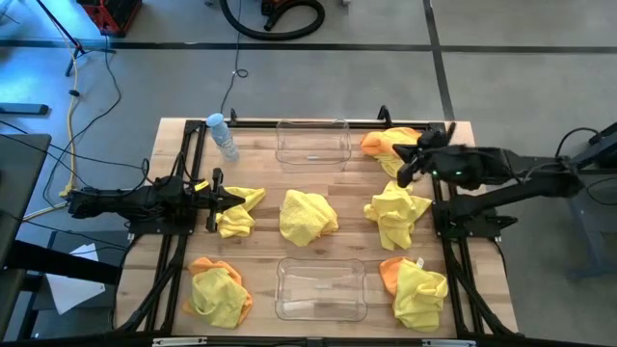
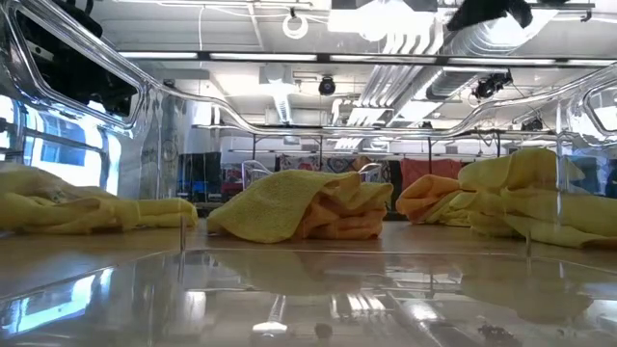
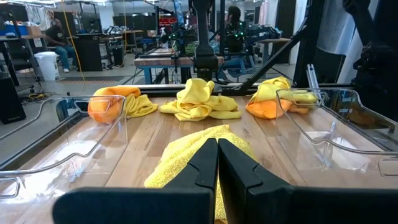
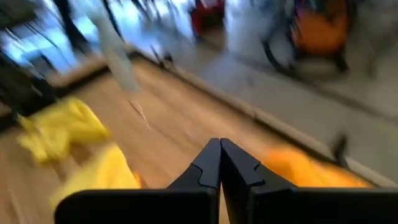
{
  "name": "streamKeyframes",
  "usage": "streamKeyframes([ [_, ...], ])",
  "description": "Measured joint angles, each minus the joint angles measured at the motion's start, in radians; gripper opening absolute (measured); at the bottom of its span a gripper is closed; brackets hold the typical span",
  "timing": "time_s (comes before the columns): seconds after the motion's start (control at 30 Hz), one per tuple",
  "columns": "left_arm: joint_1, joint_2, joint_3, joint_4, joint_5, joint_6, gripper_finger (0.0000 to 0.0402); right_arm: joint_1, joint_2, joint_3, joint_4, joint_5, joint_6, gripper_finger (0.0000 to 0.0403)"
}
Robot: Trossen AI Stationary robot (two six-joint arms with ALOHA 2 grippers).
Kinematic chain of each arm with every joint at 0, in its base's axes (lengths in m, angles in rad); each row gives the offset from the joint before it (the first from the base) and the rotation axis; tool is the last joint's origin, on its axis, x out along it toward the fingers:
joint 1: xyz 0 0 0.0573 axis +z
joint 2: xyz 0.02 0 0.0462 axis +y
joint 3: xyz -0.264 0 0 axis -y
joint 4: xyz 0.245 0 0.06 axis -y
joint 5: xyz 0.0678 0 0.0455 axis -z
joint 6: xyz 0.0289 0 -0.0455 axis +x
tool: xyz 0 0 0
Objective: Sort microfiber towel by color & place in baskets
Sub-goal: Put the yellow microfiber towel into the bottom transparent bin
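Note:
Yellow and orange microfiber towels lie in several heaps on the wooden table: a yellow one [image 1: 308,216] in the middle, a yellow one [image 1: 397,214] to its right, and an orange-and-yellow heap [image 1: 388,145] at the far right. Two more orange-and-yellow heaps [image 1: 217,291] [image 1: 416,287] lie near the front. One clear basket [image 1: 311,145] stands at the far edge and the other [image 1: 321,287] at the near edge. My left gripper [image 1: 216,199] is shut and level at the table's left, with a yellow towel [image 3: 193,155] just ahead of and below its fingers. My right gripper [image 1: 404,175] is shut and raised above the far right heap, tipped downward.
A small plastic water bottle [image 1: 224,135] stands at the far left of the table. Black frame rails [image 1: 453,241] run along the table's left and right sides. Bare wood [image 1: 357,193] shows between the heaps. People sit at benches [image 3: 59,37] in the room beyond.

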Motion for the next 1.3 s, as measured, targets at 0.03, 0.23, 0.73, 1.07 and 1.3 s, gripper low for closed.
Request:
streamKeyframes([
  [0.03,0.0,0.0,0.0,0.0,0.0,0.0,0.0,0.0,0.032,0.036,-0.094,-0.004,0.067,0.0],
  [0.23,0.0,0.0,0.0,0.0,0.0,0.0,0.0,-0.019,0.173,0.174,-0.459,-0.146,0.418,0.0],
  [0.73,0.0,0.0,0.0,0.0,0.0,0.0,0.0,-0.026,0.309,0.119,-0.56,-0.434,0.608,0.0008],
  [1.07,0.0,0.0,0.0,0.0,0.0,0.0,0.0,-0.032,0.336,-0.037,-0.504,-0.515,0.493,0.0158],
  [1.3,0.0,0.0,0.0,0.0,0.0,0.0,0.0,-0.044,0.336,-0.211,-0.333,-0.584,0.332,0.0257],
])
